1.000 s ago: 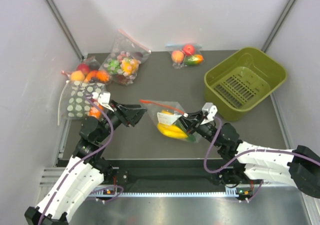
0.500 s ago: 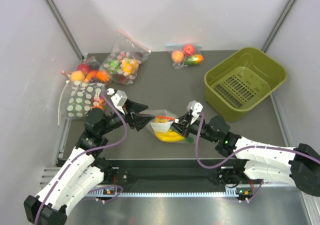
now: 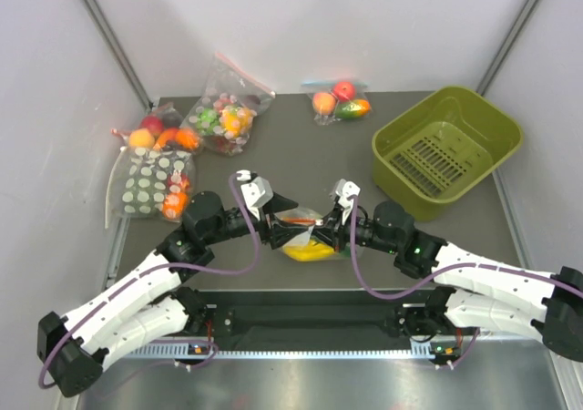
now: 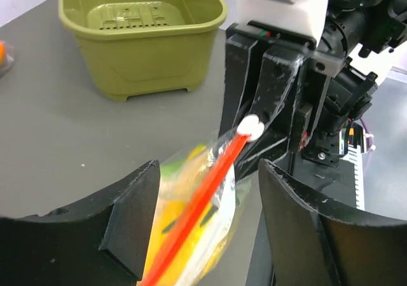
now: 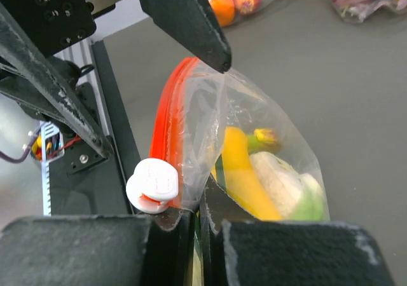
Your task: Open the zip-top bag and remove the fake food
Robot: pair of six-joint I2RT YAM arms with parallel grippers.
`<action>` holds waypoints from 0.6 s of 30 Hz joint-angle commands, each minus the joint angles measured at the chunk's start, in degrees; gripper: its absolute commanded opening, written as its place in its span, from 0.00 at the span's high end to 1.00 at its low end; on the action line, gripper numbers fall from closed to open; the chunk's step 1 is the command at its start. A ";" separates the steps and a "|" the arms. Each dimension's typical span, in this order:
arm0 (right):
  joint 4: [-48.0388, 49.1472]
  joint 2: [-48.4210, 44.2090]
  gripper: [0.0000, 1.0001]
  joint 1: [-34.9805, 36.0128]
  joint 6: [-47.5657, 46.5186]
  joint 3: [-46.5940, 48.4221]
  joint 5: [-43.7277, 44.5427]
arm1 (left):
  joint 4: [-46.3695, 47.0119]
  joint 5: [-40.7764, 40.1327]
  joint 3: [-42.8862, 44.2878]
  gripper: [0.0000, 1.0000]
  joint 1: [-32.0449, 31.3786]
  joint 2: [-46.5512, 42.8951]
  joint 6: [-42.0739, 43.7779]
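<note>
The zip-top bag point(image 3: 305, 243) hangs just above the table between both arms, its red-orange zip strip point(image 4: 213, 194) running up to a white slider point(image 5: 152, 184). Inside sits the fake food: yellow bananas point(image 5: 238, 168) and a pale green-and-white lettuce head point(image 5: 289, 185). My right gripper point(image 5: 200, 229) is shut on the bag's top corner beside the slider; it also shows from above point(image 3: 325, 230). My left gripper point(image 4: 210, 229) is open, its fingers point(image 4: 130, 216) straddling the zip strip without touching it; from above it shows at the bag's left end point(image 3: 284, 220).
An olive-green basket point(image 3: 483, 118) stands at the right. Along the back and left lie other bags: a white-dotted one point(image 3: 146, 184), a clear one of multicolour pieces point(image 3: 223, 114) and a small one with a peach and apple point(image 3: 339, 100).
The right gripper carried the bag left and lowered it. The left arm swung right, bringing its open fingers around the bag's zip edge.
</note>
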 commanded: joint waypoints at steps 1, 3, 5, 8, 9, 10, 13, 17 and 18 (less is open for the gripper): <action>-3.23 -1.45 1.00 0.42 0.08 3.21 -1.79 | 0.10 -2.18 3.25 0.32 -2.01 1.45 4.37; -3.85 -1.80 1.00 0.42 -0.18 3.30 -2.23 | -2.08 -3.15 4.30 0.33 -3.15 3.21 5.68; -4.46 -2.07 1.00 0.33 -0.09 3.56 -2.49 | -3.32 -3.59 5.01 0.35 -4.46 4.79 6.04; -6.39 -2.77 1.00 0.15 -0.53 4.26 -2.93 | -3.77 -5.34 4.84 0.43 -6.40 6.37 7.52; -7.01 -3.03 1.00 0.15 -0.71 4.52 -2.85 | -3.94 -6.74 4.75 0.46 -6.84 6.64 7.80; -8.32 -3.38 1.00 -0.02 -0.80 4.87 -2.85 | -4.64 -7.10 4.83 0.48 -7.19 7.25 8.06; -10.52 -4.52 1.00 -0.37 -0.97 5.49 -2.41 | -5.17 -7.37 4.84 0.51 -8.51 7.96 8.24; -11.76 -5.49 0.99 -0.46 -0.97 5.41 -2.06 | -5.09 -8.95 4.84 0.69 -10.18 9.10 8.59; -11.94 -5.76 0.99 -0.46 -0.80 5.23 -1.36 | -4.91 -9.04 4.92 0.74 -10.36 9.19 8.59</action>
